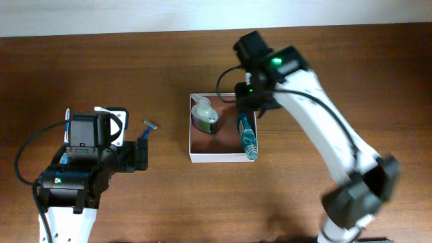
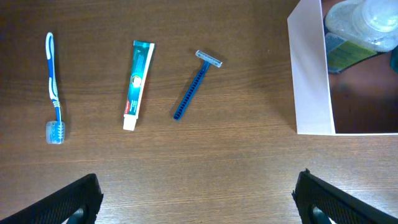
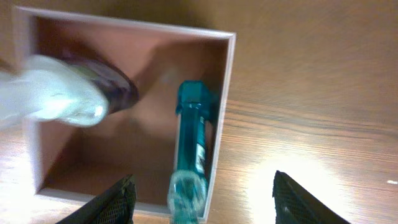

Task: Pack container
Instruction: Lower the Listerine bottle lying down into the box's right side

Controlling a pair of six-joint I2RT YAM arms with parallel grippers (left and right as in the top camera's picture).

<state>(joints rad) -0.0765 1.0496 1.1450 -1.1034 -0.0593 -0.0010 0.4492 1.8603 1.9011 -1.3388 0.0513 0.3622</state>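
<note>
Container (image 1: 214, 158) at table (image 1: 135, 67) centre, pump bottle (image 1: 204, 115) & teal bottle (image 1: 247, 138) inside. R gripper (image 3: 208, 204) above it, fingers wide, empty. L gripper (image 2: 199, 199) wide too; next prob razor (image 2: 194, 87): descend, close across handle

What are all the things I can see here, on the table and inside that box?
container: one, white walls, reddish-brown inside, mid-table.
clear bottle: one, purple and green label, in the container's left part in the overhead view.
teal bottle: one, lying along the container's right wall in the overhead view.
toothbrush: one, blue and white, on the table, farthest from the container.
toothpaste tube: one, teal and white, between toothbrush and razor.
razor: one, blue, nearest the container.
table: one, brown wood.
left hand: one, black, open, empty, near the toiletries.
right hand: one, black, open, above the teal bottle.
</note>
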